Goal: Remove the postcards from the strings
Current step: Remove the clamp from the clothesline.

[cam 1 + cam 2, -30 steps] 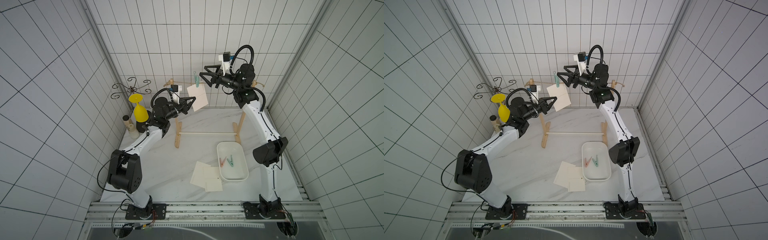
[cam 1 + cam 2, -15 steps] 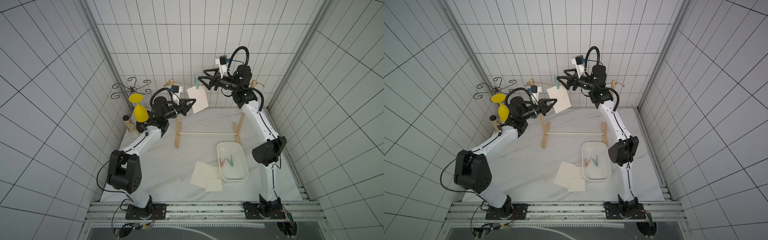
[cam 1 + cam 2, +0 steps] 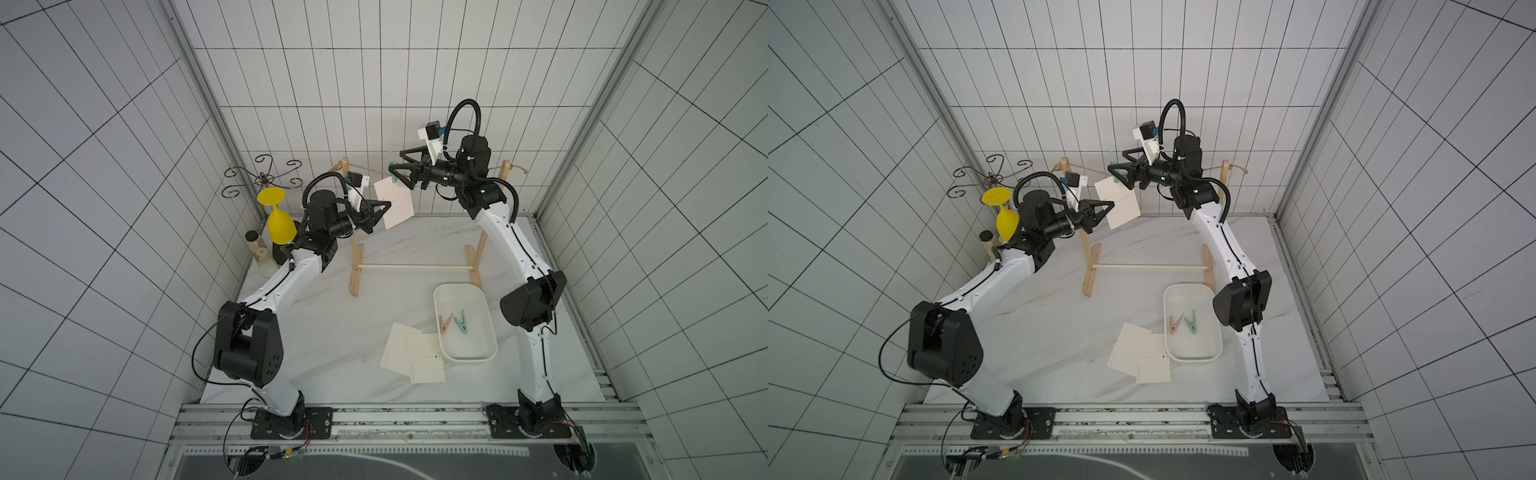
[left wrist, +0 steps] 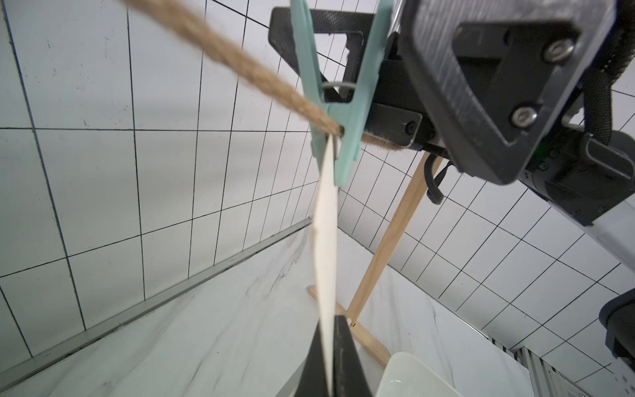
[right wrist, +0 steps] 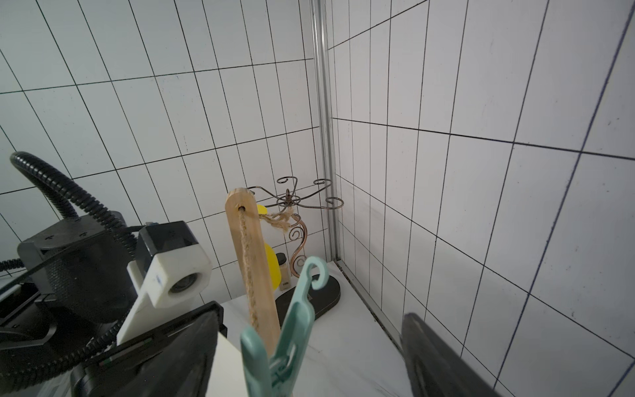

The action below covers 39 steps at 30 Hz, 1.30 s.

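Two postcards (image 3: 411, 355) lay on the near desk (image 3: 332, 332). The last postcard (image 3: 395, 203) hung from the far string (image 4: 240, 65), left of centre. The left fingers (image 4: 347, 361) pinched its left edge, and the right fingers (image 5: 433, 361) stood wide astride the teal peg (image 4: 347, 151).

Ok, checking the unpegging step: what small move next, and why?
Probably squeeze the teal peg with the right gripper: its open fingers straddle the handles, the peg pins the postcard to the rope, and the left gripper pinches the card's edge.

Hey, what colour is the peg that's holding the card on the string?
Pale teal green; the peg shows best in the left wrist view.
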Tool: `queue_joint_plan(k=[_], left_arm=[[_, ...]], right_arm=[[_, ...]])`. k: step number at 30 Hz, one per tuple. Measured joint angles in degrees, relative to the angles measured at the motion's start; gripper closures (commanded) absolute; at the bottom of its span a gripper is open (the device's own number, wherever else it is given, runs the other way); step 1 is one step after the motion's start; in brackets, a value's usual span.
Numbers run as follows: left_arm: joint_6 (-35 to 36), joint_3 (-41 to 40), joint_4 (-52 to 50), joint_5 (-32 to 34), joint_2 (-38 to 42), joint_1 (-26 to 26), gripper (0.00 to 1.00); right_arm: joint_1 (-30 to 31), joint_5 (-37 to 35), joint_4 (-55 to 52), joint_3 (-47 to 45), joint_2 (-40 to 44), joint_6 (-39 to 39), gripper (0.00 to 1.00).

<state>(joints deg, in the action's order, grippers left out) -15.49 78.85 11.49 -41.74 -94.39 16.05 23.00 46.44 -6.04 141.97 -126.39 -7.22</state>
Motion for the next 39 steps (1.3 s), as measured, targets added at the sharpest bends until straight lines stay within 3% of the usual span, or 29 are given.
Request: queue_joint_plan(k=[39], left_arm=[[7.1, 6.6, -15.0, -1.3, -0.4, -0.8, 1.0]], right_arm=[[1.3, 8.9, -3.0, 0.0, 0.0, 4.2, 0.18]])
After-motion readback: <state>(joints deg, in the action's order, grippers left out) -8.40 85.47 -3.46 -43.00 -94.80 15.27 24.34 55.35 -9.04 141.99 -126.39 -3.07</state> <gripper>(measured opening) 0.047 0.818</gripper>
